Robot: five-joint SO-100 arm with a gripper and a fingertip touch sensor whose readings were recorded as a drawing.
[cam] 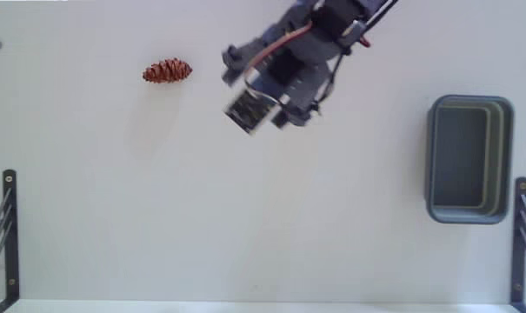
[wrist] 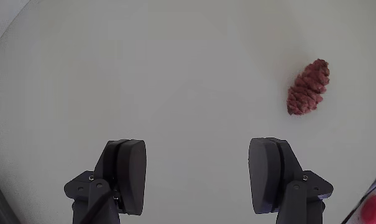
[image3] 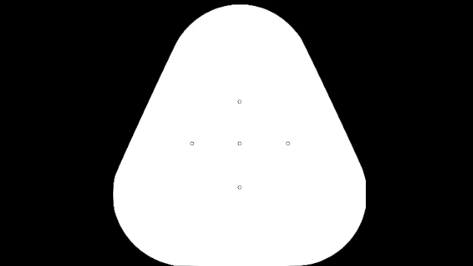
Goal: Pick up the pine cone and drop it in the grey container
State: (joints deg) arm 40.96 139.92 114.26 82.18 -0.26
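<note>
A small reddish-brown pine cone [cam: 167, 71] lies on its side on the white table, upper left in the fixed view. In the wrist view the pine cone [wrist: 307, 87] sits ahead and to the right of the fingers, apart from them. My gripper [cam: 237, 83] hovers a short way to the right of the cone in the fixed view. It is open [wrist: 200, 169], with only bare table between its two dark fingers [wrist: 130, 174]. The grey container [cam: 506, 156], a blue-grey rectangular tub, stands empty at the far right.
Black metal brackets stand at the lower left [cam: 8, 230] and lower right [cam: 521, 235] table edges. A small red object [wrist: 374, 205] shows at the bottom right corner of the wrist view. White tabletop stretches between the cone and the tub.
</note>
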